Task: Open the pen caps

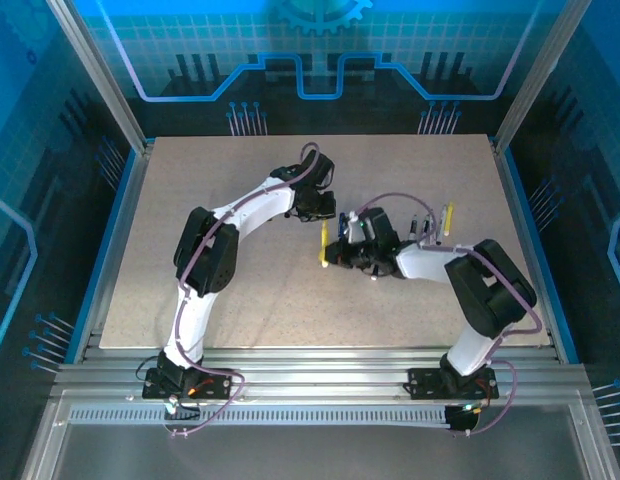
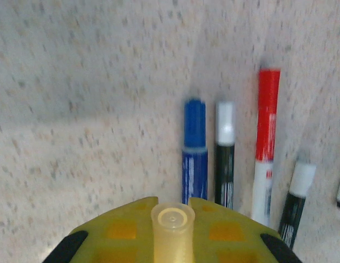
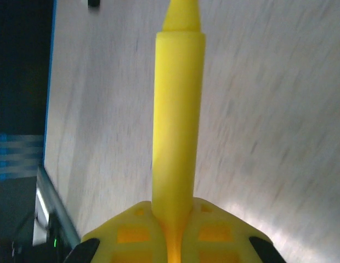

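Gripping the yellow pen by its barrel, my right hand is clenched on it, with a yellow pad pressed against each side. The pen juts straight out of the hand, and its pointed tip is bare.

My left hand is clenched on the yellow cap, a short, pale cylinder held upright between the pads. From above, that hand sits just past the far end of the yellow pen, so the cap is off the pen and close to its end. I cannot tell from there how wide the gap is.

Beyond the yellow pen's far end, 4 more pens lie side by side on the table, all capped. A blue pen wears a blue cap. Just beside it, a black pen has a white cap. Next comes a white pen with a red cap. After it lies another black pen with a second white cap.

Seen from above, this row spreads away from the yellow pen toward the right arm's side. Another yellow pen lies at its outer end, well apart from the one I hold.
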